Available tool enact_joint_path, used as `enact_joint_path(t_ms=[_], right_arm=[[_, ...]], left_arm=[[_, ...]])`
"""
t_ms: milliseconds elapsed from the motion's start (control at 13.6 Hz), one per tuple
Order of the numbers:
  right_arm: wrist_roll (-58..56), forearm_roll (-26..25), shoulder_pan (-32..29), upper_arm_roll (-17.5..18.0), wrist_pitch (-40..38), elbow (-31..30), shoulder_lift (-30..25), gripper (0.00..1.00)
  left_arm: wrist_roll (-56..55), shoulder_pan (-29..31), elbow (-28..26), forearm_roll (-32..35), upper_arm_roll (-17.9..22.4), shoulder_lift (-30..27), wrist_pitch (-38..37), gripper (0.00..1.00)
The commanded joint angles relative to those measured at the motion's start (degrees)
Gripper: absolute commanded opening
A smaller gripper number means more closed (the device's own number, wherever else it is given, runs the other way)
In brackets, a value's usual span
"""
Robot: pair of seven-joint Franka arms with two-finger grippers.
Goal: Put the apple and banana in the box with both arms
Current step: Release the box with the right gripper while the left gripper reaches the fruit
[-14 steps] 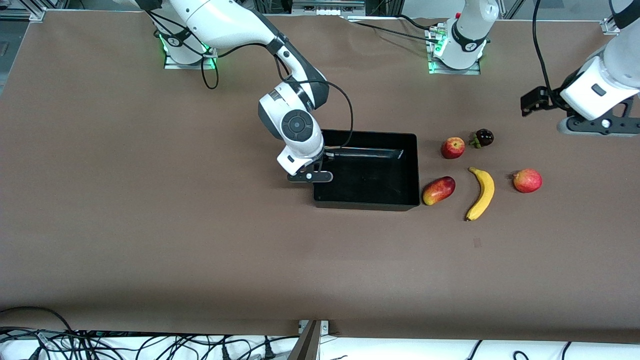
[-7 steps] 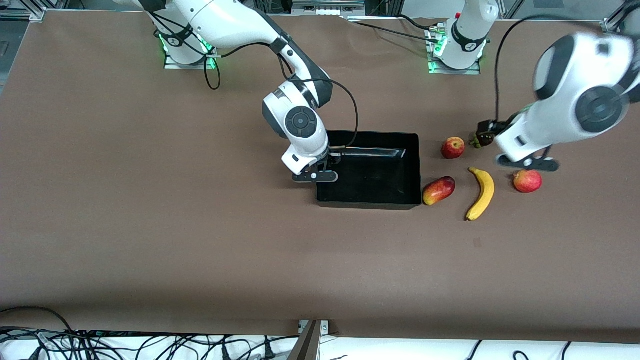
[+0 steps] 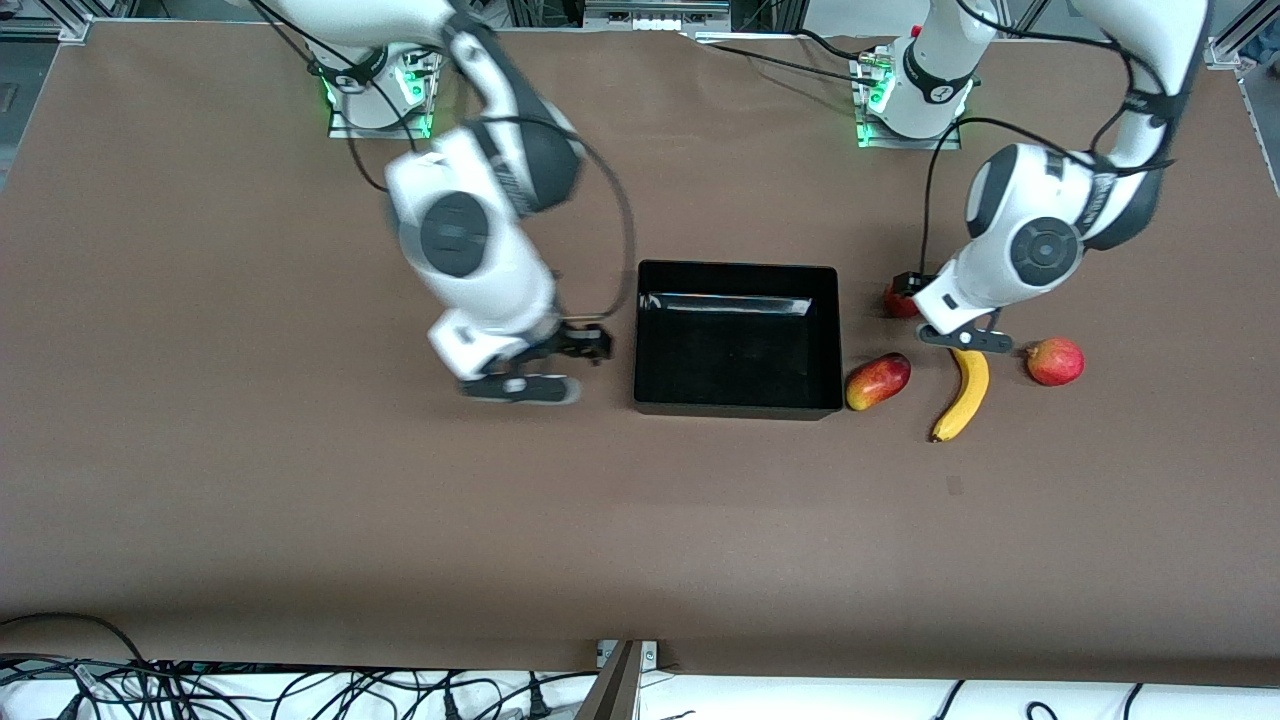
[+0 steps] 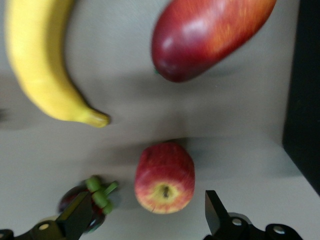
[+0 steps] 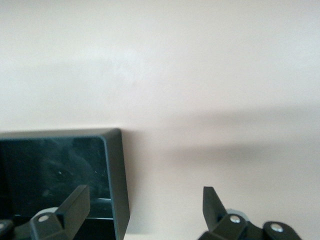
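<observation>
Overhead, two open-jawed grippers are hovering, the left gripper over the streaky red apple beside one curved yellow banana, the right gripper beside one glossy black box.

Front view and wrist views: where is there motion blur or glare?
Front view: the right arm's white wrist and right gripper are smeared, and glare streaks the shallow glossy black box. Left wrist view: the curved yellow banana is soft-edged.

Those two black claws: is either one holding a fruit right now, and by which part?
Neither. The left gripper hangs open over the small red apple; the right gripper is open and empty.
</observation>
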Motion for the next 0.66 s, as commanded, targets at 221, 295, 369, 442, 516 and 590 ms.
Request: enact_joint_path(t_ms=[221,295,369,442,516,590], right_arm=[[-9.51,1.10,-3.61,-5.66,-12.74,-6.19,-15.10,1.00],[-10.74,0.83,-3.61,-6.71,-13.18,-8.30,-17.39,1.00],[-12.06,0.66,-3.61,-7.67,-13.71,-10.41,-19.76,1.00],[-13.20,0.48,-3.52,-8.55,-13.97,-12.17,-21.52,1.00],[-14.95,-0.57,-3.61,-9.08,-14.24,-13.75,-23.54,1.00],[-16.71,-3.01,-4.30,-9.09,-14.94,-15.68,-25.91,1.00]], left_arm=[[-2.09,0.07,-5.78,-0.04,-0.46,3.77,12.26,1.00],[-2.09,-0.01,-5.69,-0.04,-0.46,3.87,12.00,0.80],[-2.17,-0.01,-5.60,-0.04,-0.63,3.95,11.82,0.39],[-2.00,-0.01,-5.43,-0.04,-0.98,3.78,11.38,0.20],[-1.65,-0.01,-5.08,-0.04,-1.51,3.34,10.42,0.11],[-2.08,-0.01,-3.68,-0.04,-1.86,3.08,8.50,0.08]])
